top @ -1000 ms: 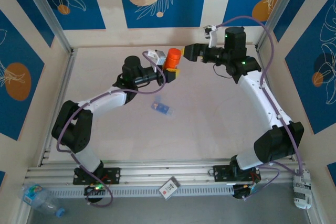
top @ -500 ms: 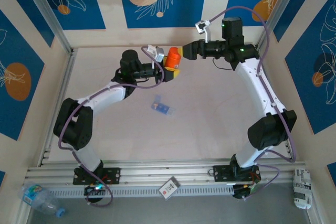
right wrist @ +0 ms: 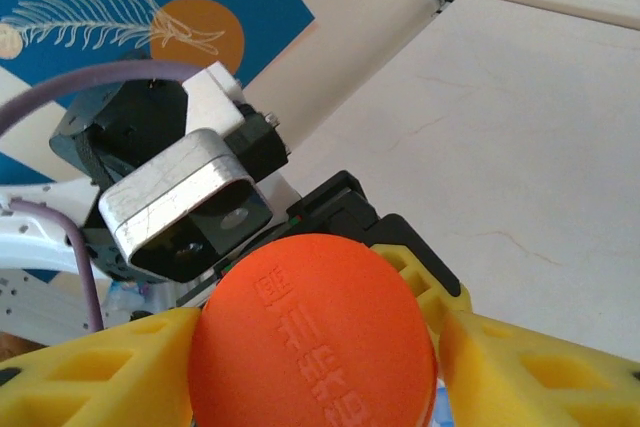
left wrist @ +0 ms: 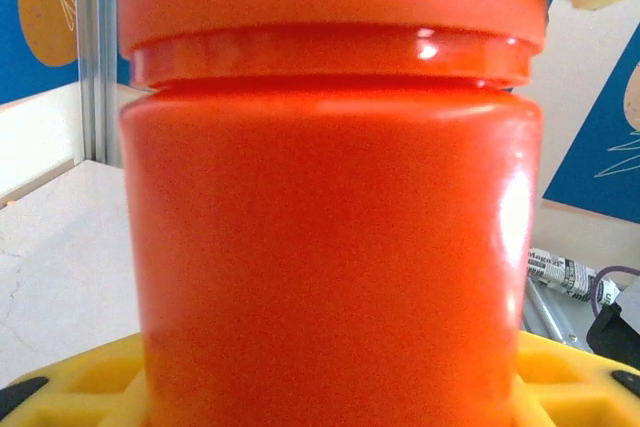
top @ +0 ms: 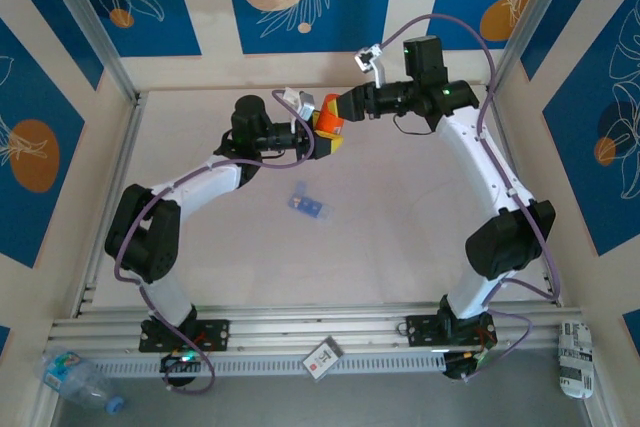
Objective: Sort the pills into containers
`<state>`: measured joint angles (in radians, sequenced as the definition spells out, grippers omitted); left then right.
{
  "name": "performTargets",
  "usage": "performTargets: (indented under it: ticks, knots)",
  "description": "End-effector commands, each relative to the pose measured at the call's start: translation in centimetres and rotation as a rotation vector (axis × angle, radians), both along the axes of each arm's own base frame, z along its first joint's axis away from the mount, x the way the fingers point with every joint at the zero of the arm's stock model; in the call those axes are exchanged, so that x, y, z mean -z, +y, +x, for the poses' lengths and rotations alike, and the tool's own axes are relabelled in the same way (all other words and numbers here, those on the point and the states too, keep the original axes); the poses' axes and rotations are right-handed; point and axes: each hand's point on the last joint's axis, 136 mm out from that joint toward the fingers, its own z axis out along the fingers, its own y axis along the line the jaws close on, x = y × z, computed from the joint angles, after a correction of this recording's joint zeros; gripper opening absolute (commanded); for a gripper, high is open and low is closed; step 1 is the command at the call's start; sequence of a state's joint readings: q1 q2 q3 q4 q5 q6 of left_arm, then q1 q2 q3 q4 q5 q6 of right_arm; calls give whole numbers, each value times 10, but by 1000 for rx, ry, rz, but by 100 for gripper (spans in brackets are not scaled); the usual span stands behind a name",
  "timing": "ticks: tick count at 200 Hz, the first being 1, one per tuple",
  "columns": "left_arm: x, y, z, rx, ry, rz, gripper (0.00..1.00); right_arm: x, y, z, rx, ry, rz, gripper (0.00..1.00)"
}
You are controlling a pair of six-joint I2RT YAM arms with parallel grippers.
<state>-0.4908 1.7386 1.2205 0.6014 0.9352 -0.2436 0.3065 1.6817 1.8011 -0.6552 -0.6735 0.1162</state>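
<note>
So the pill box point(top: 308, 204) is just sitting on the surface point(top: 400, 237), same spot as a second ago, nothing touching it. It's too small from overhead to say if any lids are up. All the action is past the pill box toward the back wall, well apart from it. The left fingers point(top: 331, 137) are clamped on the body of the orange bottle point(left wrist: 330, 247) and hold it up off the surface. That grip hasn't budged over the last second, and the arm has kept the bottle about the same distance from the box. The big change is the right arm. A second ago its fingers were spread wide with a clear gap to the bottle, off on the far-right side of the box. Now the right fingers point(top: 342, 107) have swung in and sit either side of the cap point(right wrist: 310, 337), closing on it. One looks like it's touching and the other is right up against it, but I honestly can't tell if they've properly bitten yet. My read is that this is the uncapping step: one arm braces and the other twists. No pills are out anywhere I can see, so the sorting hasn't started. If the cap grip is sloppy, the bottle could twist in the left fingers.
</note>
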Motion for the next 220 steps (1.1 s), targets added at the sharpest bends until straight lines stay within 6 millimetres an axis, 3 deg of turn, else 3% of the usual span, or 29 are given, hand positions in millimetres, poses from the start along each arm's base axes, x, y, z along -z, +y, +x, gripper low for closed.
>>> performTargets:
  ticks: [1,15,58,109,142,167,191,220]
  knots:
    - [-18,1,0,26,-47,-28,0,-3,4,-5,-19,-2,-14,51]
    - [-19,1,0,27,-46,-29,0,-1,5,-5,-14,3,-20,40]
    - [-25,2,4,-10,-59,-37,0,19,8,-1,83,40,-65,24]
    - [-40,6,13,-247,-210,-10,0,58,15,6,332,96,-109,20]
    - [-45,2,8,-343,-312,35,0,70,23,6,404,124,-83,20]
    - [-42,1,7,-351,-315,46,0,70,24,6,416,134,-79,20]
    - [-35,-2,7,-329,-302,55,0,58,19,7,406,123,-72,24]
    - [-27,1,14,-295,-246,49,0,26,-5,4,377,84,-9,41]
